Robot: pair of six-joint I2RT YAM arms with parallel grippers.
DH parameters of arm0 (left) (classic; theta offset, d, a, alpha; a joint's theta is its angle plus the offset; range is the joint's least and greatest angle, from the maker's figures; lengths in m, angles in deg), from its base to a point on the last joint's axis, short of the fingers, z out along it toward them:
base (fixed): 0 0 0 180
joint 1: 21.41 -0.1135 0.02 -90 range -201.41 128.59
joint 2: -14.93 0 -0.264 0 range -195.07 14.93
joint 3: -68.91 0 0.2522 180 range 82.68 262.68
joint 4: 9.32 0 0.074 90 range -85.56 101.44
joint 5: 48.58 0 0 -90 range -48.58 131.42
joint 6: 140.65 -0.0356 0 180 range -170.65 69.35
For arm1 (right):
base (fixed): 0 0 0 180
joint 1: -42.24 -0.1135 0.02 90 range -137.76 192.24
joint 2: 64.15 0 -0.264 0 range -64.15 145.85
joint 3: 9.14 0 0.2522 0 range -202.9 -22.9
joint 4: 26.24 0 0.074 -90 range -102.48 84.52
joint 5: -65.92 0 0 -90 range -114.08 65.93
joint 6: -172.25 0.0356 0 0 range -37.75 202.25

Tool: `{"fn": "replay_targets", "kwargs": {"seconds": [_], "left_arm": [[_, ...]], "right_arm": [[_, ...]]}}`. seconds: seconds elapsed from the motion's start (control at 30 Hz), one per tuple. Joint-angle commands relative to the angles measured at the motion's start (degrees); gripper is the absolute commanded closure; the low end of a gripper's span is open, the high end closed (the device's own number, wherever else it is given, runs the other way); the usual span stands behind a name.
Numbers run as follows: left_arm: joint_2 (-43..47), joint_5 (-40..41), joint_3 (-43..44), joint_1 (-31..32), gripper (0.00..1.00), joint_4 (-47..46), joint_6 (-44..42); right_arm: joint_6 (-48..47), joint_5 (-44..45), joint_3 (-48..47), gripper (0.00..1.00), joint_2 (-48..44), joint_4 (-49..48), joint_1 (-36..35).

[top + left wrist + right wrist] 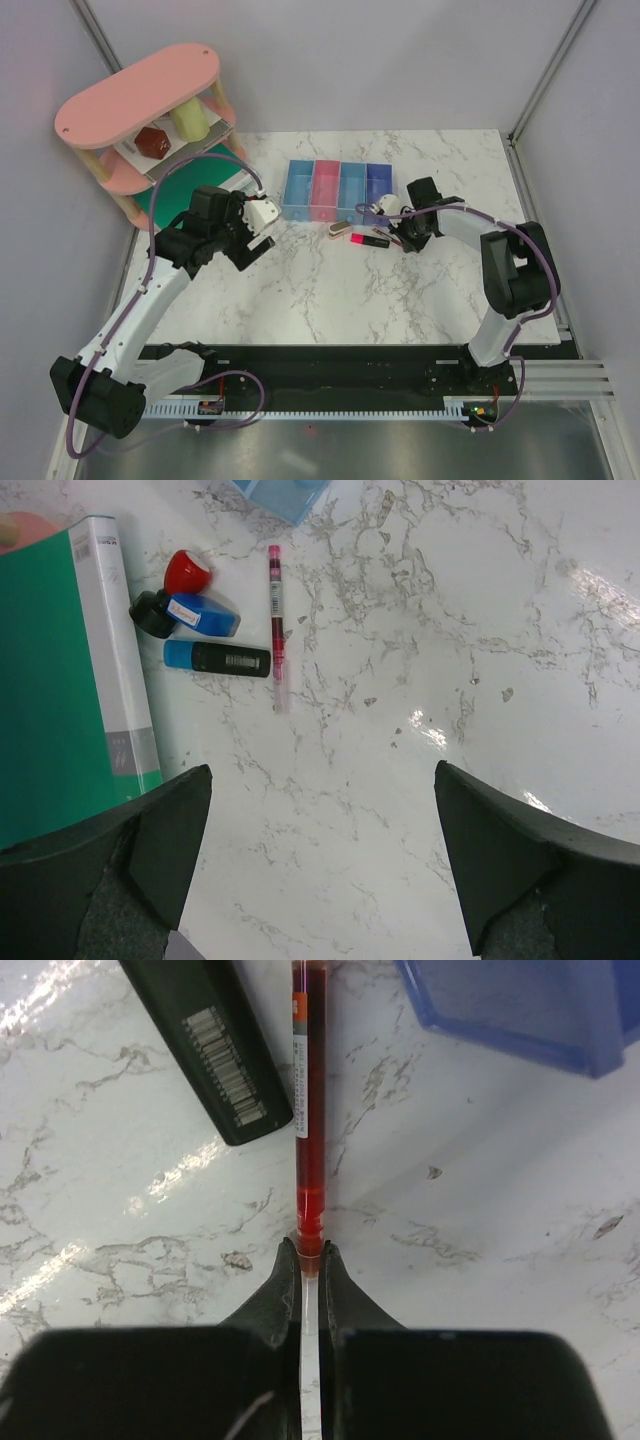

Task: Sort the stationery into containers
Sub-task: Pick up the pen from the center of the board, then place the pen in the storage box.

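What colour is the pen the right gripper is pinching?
Red pen, clear at the pinched end; shows best in the right wrist view.

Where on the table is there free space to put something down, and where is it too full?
Free: the wide marble between the bins and the near edge; also the back right corner. Crowded: just before the bins, where the right fingers grip the red pen beside the black marker; and beside the green board, where small pieces lie.

Pink tiered shelf [137, 95] at far-left corner of marble table [330, 290]; dark-red lump [153, 141] & pale cylinder [188, 120] under its top tier; green board [50, 680] flat nr left edge.
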Motion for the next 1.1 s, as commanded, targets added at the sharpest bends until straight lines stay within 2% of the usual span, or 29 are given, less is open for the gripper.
{"fn": "replay_targets", "kwargs": {"seconds": [0.0,0.23,0.43,0.53,0.77,0.87,1.07], "left_arm": [[-0.3,-0.3,3.0,0.1,0.01,0.4,-1.9],[0.0,-0.3,3.9,0.2,0.01,0.7,-2.1],[-0.5,-0.9,5.0,0.1,0.01,1.9,-1.7],[-0.7,-1.0,5.6,0.1,0.01,2.9,-1.7],[0.8,-3.1,5.7,0.2,0.01,5.4,-3.2],[2.1,-4.6,5.2,0.1,0.00,7.1,-4.8],[3.5,-8.7,5.5,0.2,0.00,9.3,-7.4]], "right_arm": [[2.4,2.5,6.5,1.00,-2.8,2.5,-0.5],[10.1,-3.0,7.0,1.00,-15.3,9.1,-0.4],[18.7,-8.8,-0.5,1.00,-21.1,10.9,-0.5],[25.0,-10.0,-5.0,1.00,-19.3,7.8,-0.4],[40.9,-7.3,-8.3,1.00,-11.9,-13.4,-0.4],[44.8,-5.4,-9.4,1.00,-7.9,-20.8,-0.4],[48.0,-4.0,-13.3,1.00,0.4,-28.3,-0.2]]}}
